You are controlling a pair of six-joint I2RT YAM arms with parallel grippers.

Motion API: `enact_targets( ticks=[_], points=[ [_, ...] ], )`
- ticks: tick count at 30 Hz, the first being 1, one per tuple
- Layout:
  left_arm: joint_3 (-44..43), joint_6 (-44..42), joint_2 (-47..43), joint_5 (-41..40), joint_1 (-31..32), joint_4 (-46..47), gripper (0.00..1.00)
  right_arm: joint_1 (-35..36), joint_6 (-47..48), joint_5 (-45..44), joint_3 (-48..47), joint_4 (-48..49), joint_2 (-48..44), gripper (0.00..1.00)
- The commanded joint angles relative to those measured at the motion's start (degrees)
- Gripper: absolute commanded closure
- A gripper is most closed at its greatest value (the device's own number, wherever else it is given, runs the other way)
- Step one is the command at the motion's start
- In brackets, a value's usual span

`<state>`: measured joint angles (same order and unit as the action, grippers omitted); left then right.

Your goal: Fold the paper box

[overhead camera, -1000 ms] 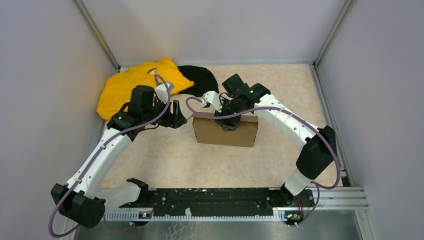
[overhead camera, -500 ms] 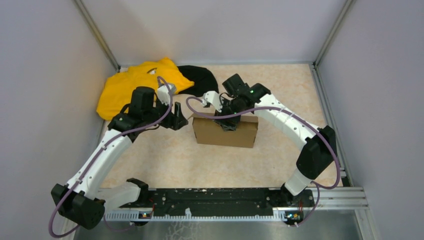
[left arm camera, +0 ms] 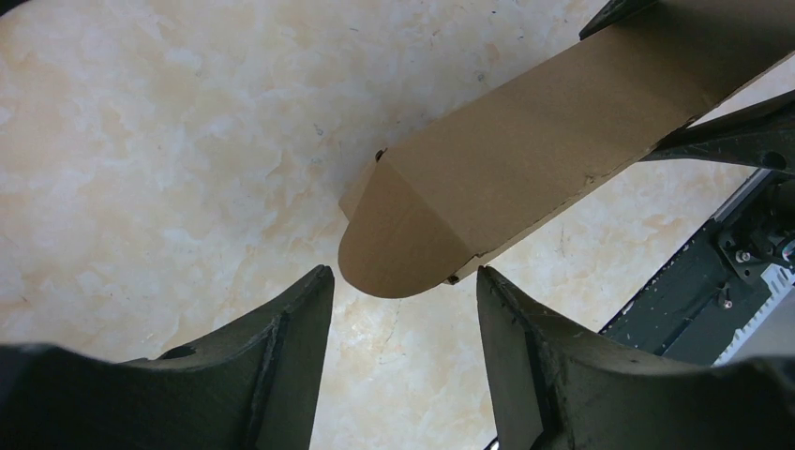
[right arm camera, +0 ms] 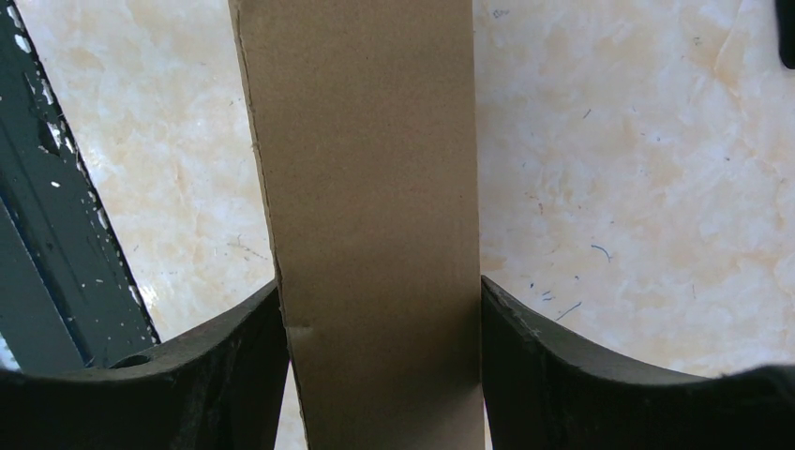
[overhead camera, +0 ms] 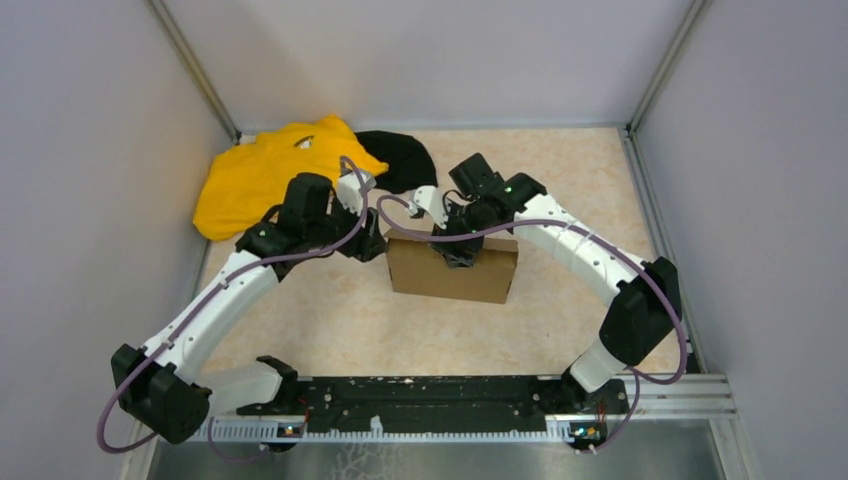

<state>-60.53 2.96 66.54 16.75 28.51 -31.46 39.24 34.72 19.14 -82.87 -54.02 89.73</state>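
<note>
At mid-table (overhead camera: 330, 320), the box (overhead camera: 455, 270) stands on its long edge, closed into a shallow brown slab, well clear of the yellow cloth (overhead camera: 250, 175) and black cloth (overhead camera: 400, 160) at the far left corner.

Right gripper (overhead camera: 455, 252) comes down on the box's top edge near the middle. In the wrist view the cardboard fills the gap and touches both fingers (right arm camera: 234, 366), so it's clamped on the box. Use it as your anchor: don't loosen it or tilt it, or the slab will likely tip flat.

Left gripper (overhead camera: 372, 245) sits just beside the box's left end, jaws apart and holding nothing. The wrist view shows the rounded end flap (left arm camera: 398, 248) sticking out toward the gap, its tip just at the fingertips, with clear table on both sides of it.

The step in hand looks like tucking that flap. Push straight along the box's length, centred on the flap, so it bends at its crease and doesn't buckle. Go slow, because thin card creases wrong easily. If the box slides right under the push, stop and re-seat. Whether a slot is open to take the flap, you can't tell from here.
</note>
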Motion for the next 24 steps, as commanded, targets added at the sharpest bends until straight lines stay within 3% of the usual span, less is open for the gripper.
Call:
enact_targets(
  ticks=[1, 16, 24],
  points=[
    [-0.1, -1.8, 0.2, -2.0, 1.5, 2.6, 0.36, -0.1, -0.5, 1.1, -1.0, 1.9, -2.9, 0.47],
    [0.3, -1.9, 2.2, -5.1, 2.5, 4.5, 0.58, 0.0, -0.3, 1.2, -0.7, 2.0, -2.8, 0.49],
    [0.0, -1.7, 2.6, -6.2, 2.6, 4.6, 0.63, 0.0, -0.2, 1.0, -0.6, 2.1, -2.9, 0.5]
  ],
)
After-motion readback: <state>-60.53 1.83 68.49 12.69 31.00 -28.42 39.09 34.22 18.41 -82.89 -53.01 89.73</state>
